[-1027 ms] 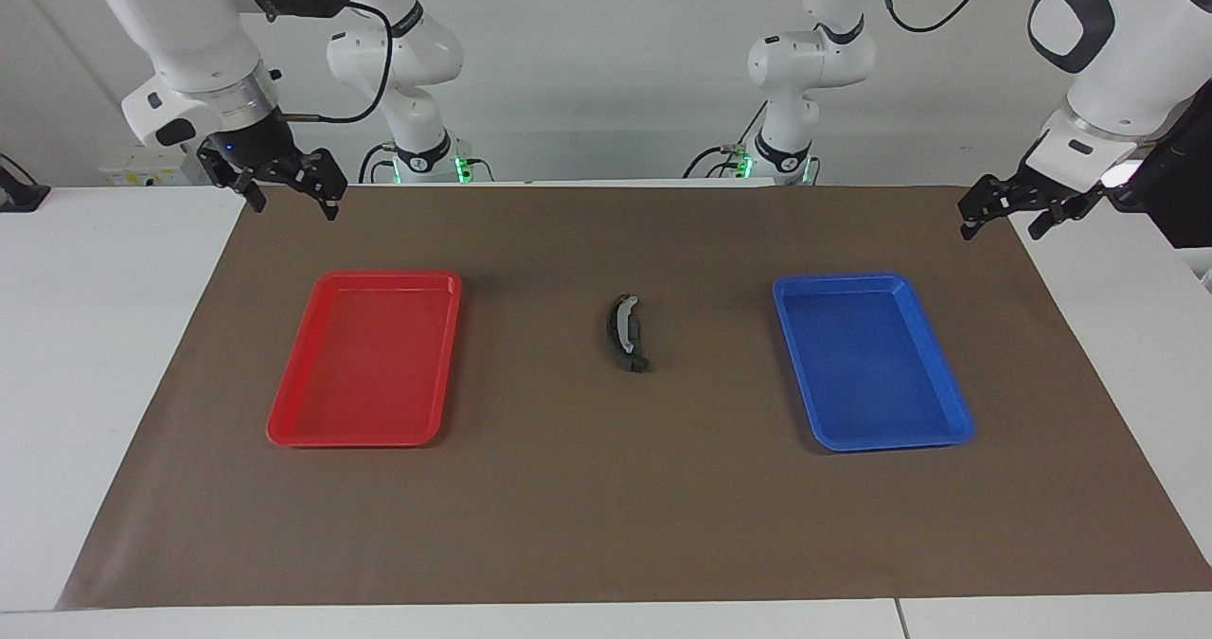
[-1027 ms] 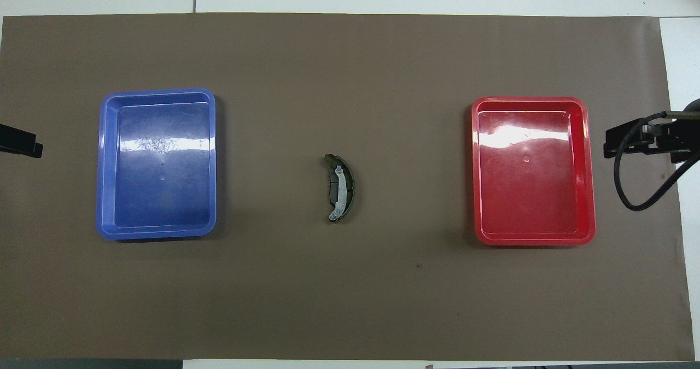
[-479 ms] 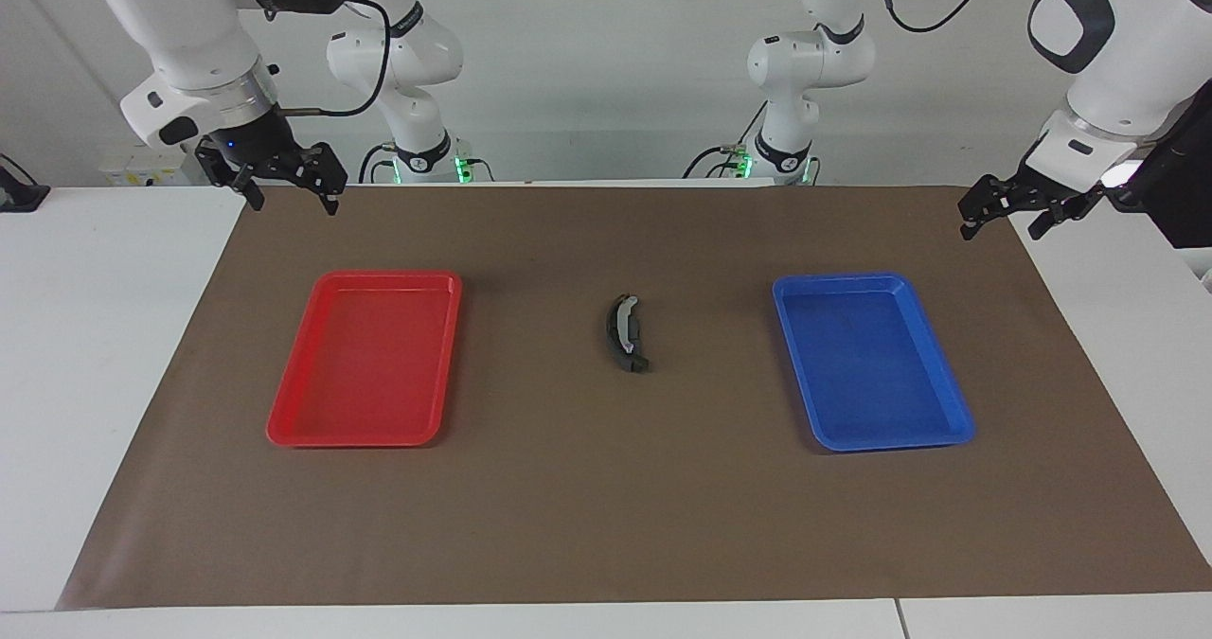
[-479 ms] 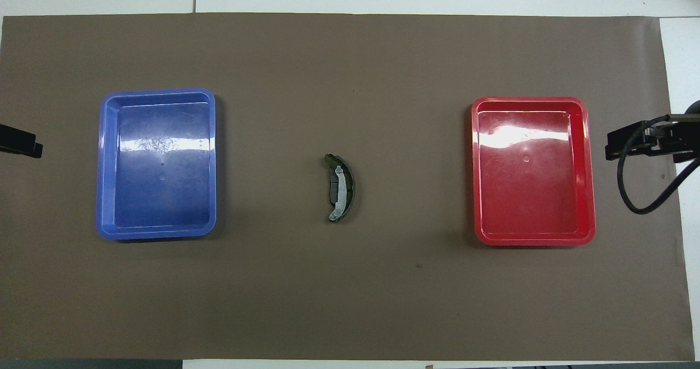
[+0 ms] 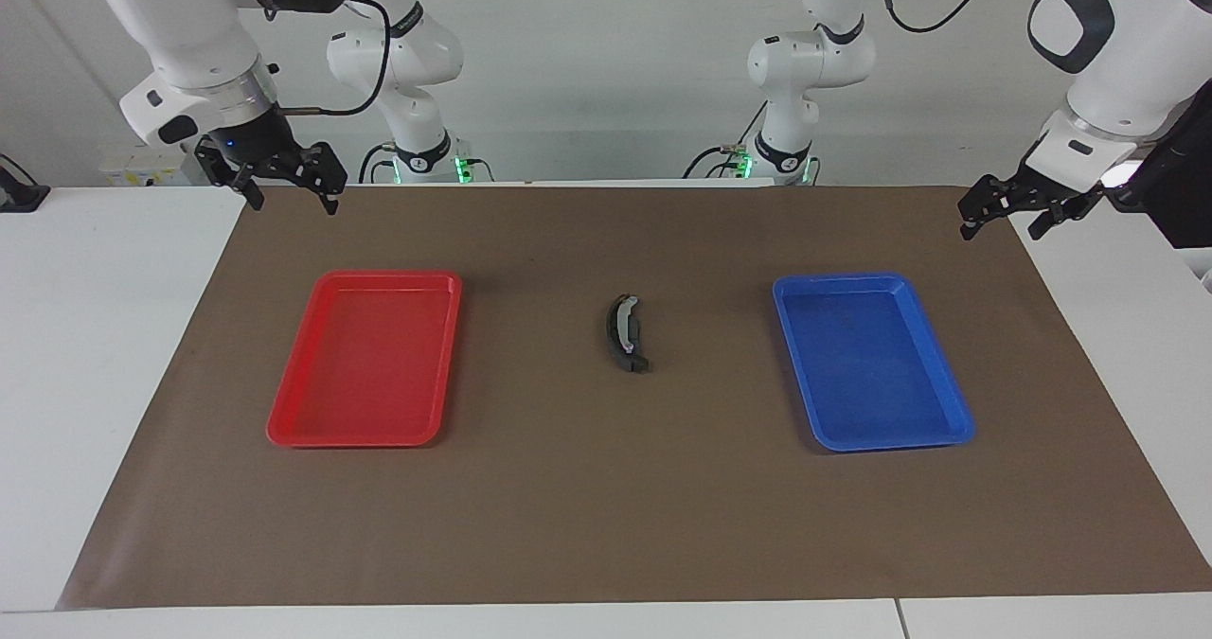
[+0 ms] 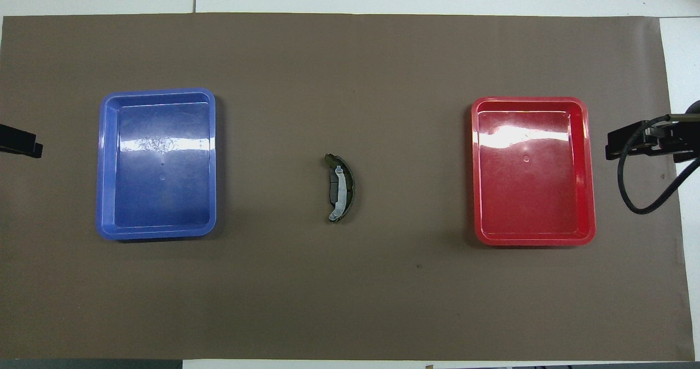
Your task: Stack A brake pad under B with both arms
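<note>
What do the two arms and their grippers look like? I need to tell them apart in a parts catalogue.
Both arms are white and jointed, with dark joint caps and black cables. The right gripper is black under a silver wrist ring. The left gripper is black under a white wrist.

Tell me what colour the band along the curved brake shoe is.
Light silver-grey, on the black brake shoe; the overhead view shows it best.

Glossy plastic trays; matt brown paper mat.
</note>
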